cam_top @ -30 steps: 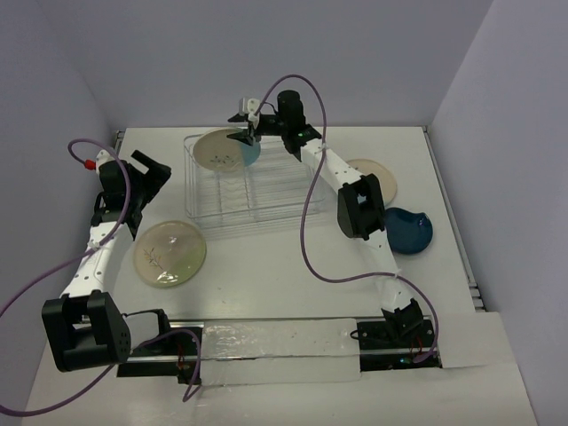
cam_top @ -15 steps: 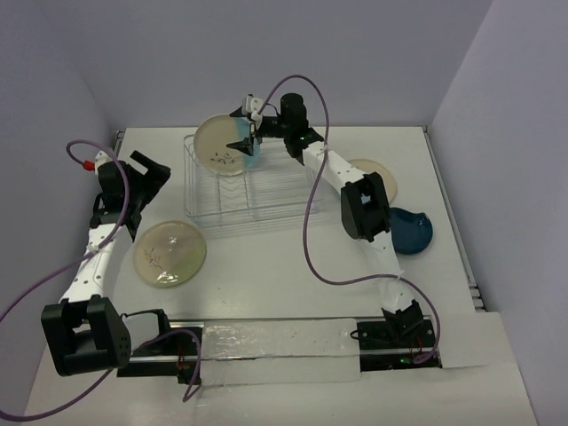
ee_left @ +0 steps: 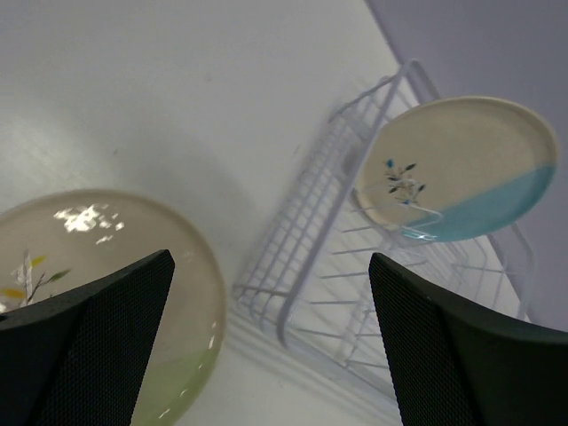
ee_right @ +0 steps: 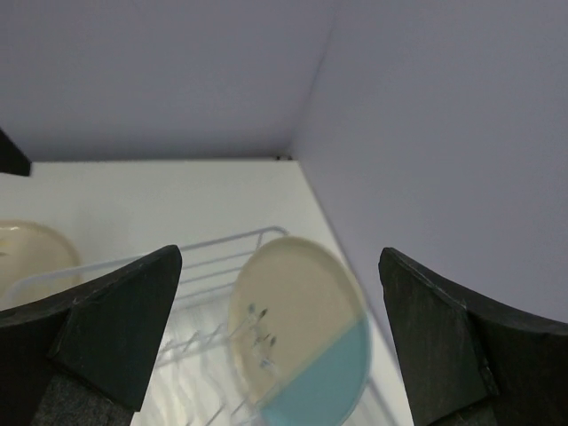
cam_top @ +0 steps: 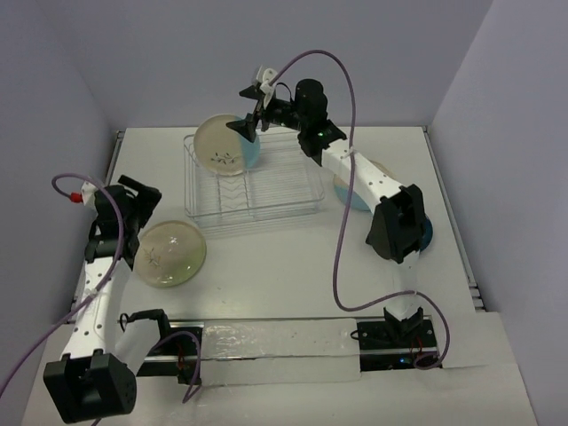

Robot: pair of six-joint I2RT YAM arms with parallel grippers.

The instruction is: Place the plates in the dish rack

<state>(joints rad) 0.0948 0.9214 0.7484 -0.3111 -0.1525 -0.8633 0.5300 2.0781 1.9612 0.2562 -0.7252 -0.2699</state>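
Both my grippers are open and neither holds anything. Right gripper: fingers spread wide, hanging over the far left end of the dish rack, in the upper middle of the top view. Right under it, a cream plate with a light-blue segment and a small sprig mark stands on edge in the rack's dividers, leaning slightly. In the right wrist view it shows low between my two fingers, and neither finger touches it. Left gripper: fingers also spread, at the left of the top view, just above the cream and pale green plate. That plate lies flat on the table, below and left of the rack and apart from it. In the left wrist view its rim runs under my left finger at the lower left, with the rack and the standing plate at the upper right. A second cream-and-blue plate lies flat right of the rack, mostly covered by my right arm. A sliver of the dark blue plate shows behind that arm's elbow, further right; I can't see any mark on it.
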